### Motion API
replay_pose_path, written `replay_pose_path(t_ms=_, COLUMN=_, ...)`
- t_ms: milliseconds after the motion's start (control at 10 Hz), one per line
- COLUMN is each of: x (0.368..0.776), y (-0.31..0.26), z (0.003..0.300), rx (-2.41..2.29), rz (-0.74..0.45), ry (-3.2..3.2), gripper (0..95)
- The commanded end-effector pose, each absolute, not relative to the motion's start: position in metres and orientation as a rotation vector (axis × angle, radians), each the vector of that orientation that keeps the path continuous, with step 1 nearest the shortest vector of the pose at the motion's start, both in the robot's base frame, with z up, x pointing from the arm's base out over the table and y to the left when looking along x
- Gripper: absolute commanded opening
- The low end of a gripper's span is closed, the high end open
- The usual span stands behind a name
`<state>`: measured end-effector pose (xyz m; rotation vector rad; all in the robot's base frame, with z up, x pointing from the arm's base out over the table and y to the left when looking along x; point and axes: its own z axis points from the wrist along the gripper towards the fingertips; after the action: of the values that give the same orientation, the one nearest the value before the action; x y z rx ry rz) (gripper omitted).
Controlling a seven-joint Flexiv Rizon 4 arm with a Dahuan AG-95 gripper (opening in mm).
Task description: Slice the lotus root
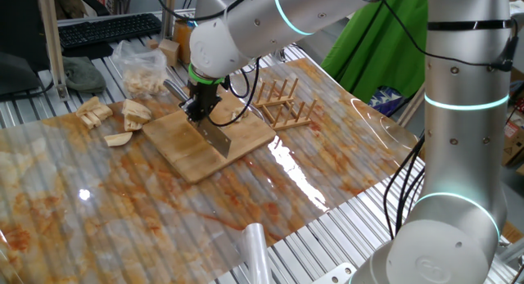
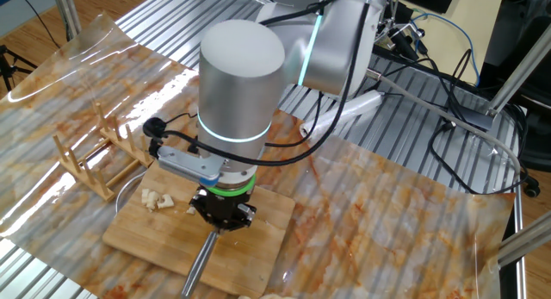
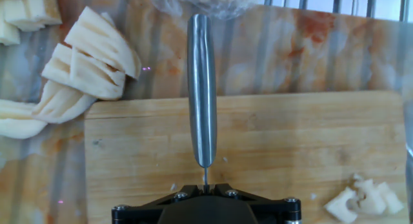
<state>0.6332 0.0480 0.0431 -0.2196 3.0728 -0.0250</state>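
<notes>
My gripper (image 1: 199,112) is shut on a knife with a round steel handle (image 3: 202,88). The blade (image 1: 215,137) stands edge-down on the wooden cutting board (image 1: 246,141). In the hand view the gripper (image 3: 205,185) pinches the thin blade spine and the handle points away over the board's far edge. A few small lotus root slices (image 3: 364,198) lie on the board to the right of the blade; they also show in the other fixed view (image 2: 155,198). Larger pale lotus root chunks (image 1: 135,112) lie off the board to its left, shown in the hand view (image 3: 90,56) too.
A wooden dish rack (image 1: 282,104) stands just right of the board. A clear plastic bag (image 1: 143,71) of lotus pieces lies behind the board. More chunks (image 1: 94,112) lie further left. A keyboard (image 1: 106,29) sits at the back.
</notes>
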Motion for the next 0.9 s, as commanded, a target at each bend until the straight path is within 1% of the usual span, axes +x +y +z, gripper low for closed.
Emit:
replay_pose_path(t_ms=100, x=0.62, y=0.056, z=0.048, rx=-0.137, rz=-0.026, ry=3.116, gripper=0.0)
replay_pose_path(t_ms=300, x=0.605, y=0.056, z=0.052, rx=-0.066, rz=-0.041, ry=3.148, gripper=0.0)
replay_pose_path(t_ms=500, x=0.599, y=0.049, z=0.055, rx=-0.079, rz=-0.059, ry=3.152, gripper=0.0)
replay_pose_path(t_ms=600, x=0.597, y=0.043, z=0.053, rx=-0.082, rz=-0.088, ry=3.152, gripper=0.0)
replay_pose_path(t_ms=700, x=0.596, y=0.04, z=0.052, rx=-0.084, rz=-0.154, ry=3.156, gripper=0.0)
replay_pose_path(t_ms=900, x=0.59, y=0.034, z=0.046, rx=0.004, rz=-0.176, ry=3.152, gripper=0.0)
